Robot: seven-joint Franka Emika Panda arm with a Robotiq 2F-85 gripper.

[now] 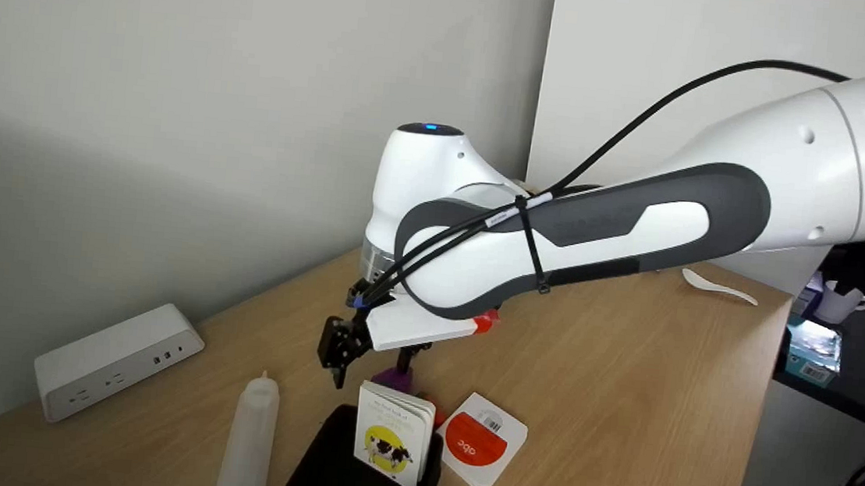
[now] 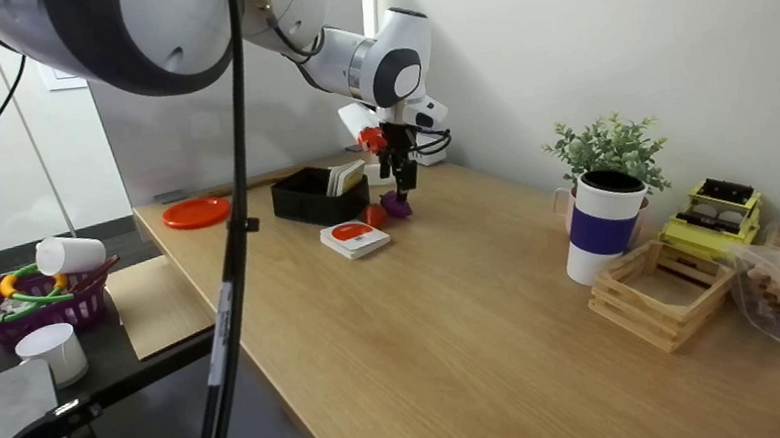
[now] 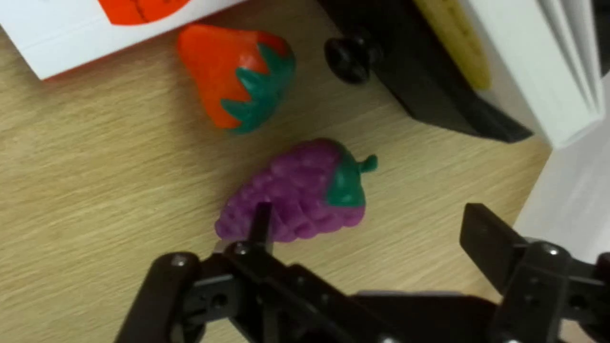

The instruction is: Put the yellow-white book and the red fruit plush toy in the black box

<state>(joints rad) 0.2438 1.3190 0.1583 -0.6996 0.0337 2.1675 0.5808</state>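
The yellow-white book (image 1: 388, 439) stands on edge, leaning, inside the black box (image 2: 302, 204), its upper part above the rim. In the wrist view the book (image 3: 529, 62) pokes out past the wall of the box (image 3: 414, 81). The red fruit plush toy, a strawberry (image 3: 214, 71) with green leaves, lies on the table just outside the box, also seen as a strawberry (image 2: 374, 215) in an exterior view. My gripper (image 3: 371, 219) is open, pointing down, with nothing between its fingers. Its left fingertip overlaps the purple grape toy (image 3: 295, 190); contact cannot be told.
A white square book with a red disc (image 1: 481, 443) lies beside the box and strawberry. A white socket box (image 1: 116, 364) and a clear bottle (image 1: 249, 438) stand nearby. A red plate (image 2: 196, 212), tumbler (image 2: 601, 230) and wooden crate (image 2: 660, 297) are farther off. A wall borders the table.
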